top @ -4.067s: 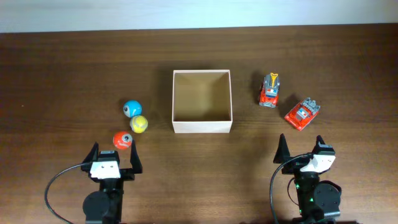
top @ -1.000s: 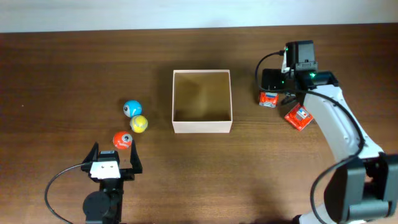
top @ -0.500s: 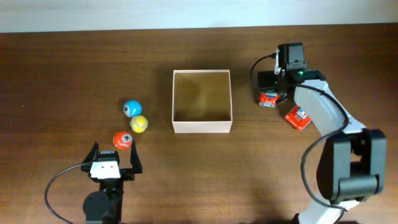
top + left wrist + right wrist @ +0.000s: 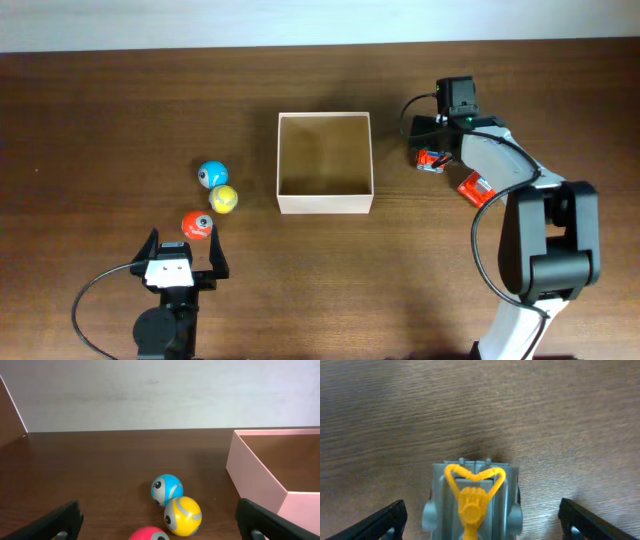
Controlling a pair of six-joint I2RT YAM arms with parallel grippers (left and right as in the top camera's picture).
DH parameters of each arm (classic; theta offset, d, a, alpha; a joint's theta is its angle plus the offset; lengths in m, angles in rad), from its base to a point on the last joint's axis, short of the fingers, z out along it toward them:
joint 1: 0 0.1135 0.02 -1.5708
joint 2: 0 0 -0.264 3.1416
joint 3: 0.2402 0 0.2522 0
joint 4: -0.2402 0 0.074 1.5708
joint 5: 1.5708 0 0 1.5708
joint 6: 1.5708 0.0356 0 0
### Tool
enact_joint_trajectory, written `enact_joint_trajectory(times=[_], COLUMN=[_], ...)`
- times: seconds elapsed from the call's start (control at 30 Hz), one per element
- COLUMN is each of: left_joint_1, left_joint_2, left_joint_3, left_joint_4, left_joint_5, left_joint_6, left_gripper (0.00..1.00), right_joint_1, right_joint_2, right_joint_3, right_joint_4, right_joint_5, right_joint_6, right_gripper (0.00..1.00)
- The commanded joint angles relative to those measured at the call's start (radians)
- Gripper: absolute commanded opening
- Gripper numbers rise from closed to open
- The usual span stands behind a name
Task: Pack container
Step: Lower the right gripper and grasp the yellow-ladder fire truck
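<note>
Overhead view: the container (image 4: 325,204) stands mid-table, open top up, with bare wood along every wall. The right gripper (image 4: 433,142) is low over a toy truck (image 4: 432,160) right of the container. A red car (image 4: 472,186) lies just beside the truck, partly under the arm.

Only the right wrist view shows that gripper's fingers (image 4: 385,519) spread wide, still empty, clear of the truck's grey sides.

The left gripper (image 4: 183,262) is likewise spread and empty at the near edge. A blue ball (image 4: 166,490), a yellow ball (image 4: 182,515) and a red ball (image 4: 150,534) lie ahead of it, well apart from the container.

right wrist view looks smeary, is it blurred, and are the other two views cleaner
Right wrist view: yes, wood grain streaked, the toy truck close up and soft. Overhead view: crisp, even light, a faint shadow inside the container. Left wrist view: sharp on the yellow ball, but the container wall looks pinkish.
</note>
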State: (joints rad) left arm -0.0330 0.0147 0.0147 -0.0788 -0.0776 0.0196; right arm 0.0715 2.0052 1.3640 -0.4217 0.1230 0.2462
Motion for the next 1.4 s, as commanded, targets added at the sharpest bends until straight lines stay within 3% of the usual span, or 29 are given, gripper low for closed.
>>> enact_joint_trajectory(times=[0.0, 0.17, 0.33, 0.5, 0.93, 1.37], left_joint_1=[0.005, 0.005, 0.005, 0.005, 0.005, 0.005], left_joint_2=[-0.008, -0.008, -0.008, -0.008, -0.008, -0.008], left_joint_3=[-0.005, -0.005, -0.005, -0.005, -0.005, -0.005], left_joint_4=[0.002, 0.002, 0.002, 0.002, 0.002, 0.002], left_joint_5=[0.011, 0.011, 0.011, 0.011, 0.011, 0.011], left_joint_6=[0.016, 0.016, 0.016, 0.016, 0.016, 0.016], left_gripper=[0.99, 0.99, 0.99, 0.99, 0.99, 0.99], right_joint_1=[-0.008, -0.008, -0.007, -0.008, -0.007, -0.007], right_joint_2=[0.016, 0.016, 0.016, 0.016, 0.016, -0.012], right_joint_3=[0.018, 0.018, 0.018, 0.018, 0.018, 0.046], right_joint_4=[0.005, 0.006, 0.003, -0.009, -0.049, -0.082], right_joint_5=[0.017, 0.017, 0.017, 0.017, 0.016, 0.016], right_joint_6=[0.079, 0.081, 0.08, 0.069, -0.132, -0.146], right_gripper=[0.88, 0.84, 0.66, 0.62, 0.42, 0.35])
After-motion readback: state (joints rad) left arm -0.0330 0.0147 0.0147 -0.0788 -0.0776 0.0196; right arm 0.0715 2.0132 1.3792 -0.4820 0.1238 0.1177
